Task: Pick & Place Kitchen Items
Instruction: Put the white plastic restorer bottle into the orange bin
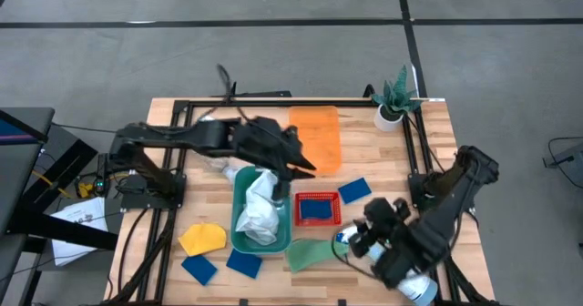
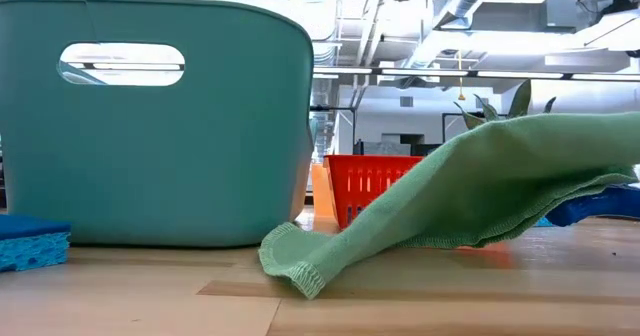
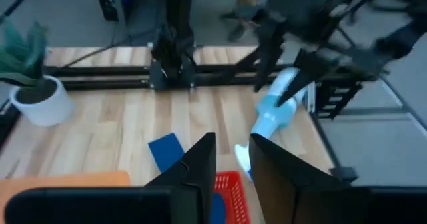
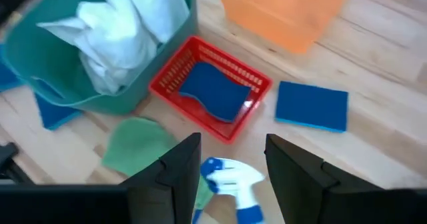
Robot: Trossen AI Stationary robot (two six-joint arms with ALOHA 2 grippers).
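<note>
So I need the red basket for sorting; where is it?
In the high view, the red basket sits right of the teal bin, holding a blue sponge.

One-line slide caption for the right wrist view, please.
Right gripper open above spray bottle and green cloth, beside red basket containing a blue sponge.

blue sponges: 4, one [image 1: 317, 208] in the red basket, one [image 1: 354, 190] just beside it, two [image 1: 199, 269] [image 1: 244, 262] by the table's front edge
cloths: 3, white [image 1: 260, 206], yellow [image 1: 202, 239], green [image 1: 311, 252]
spray bottles: 1 [image 4: 229, 181]
teal bins: 1 [image 1: 239, 236]
red baskets: 1 [image 1: 316, 222]
orange trays: 1 [image 1: 316, 137]
potted plants: 1 [image 1: 393, 99]
</note>
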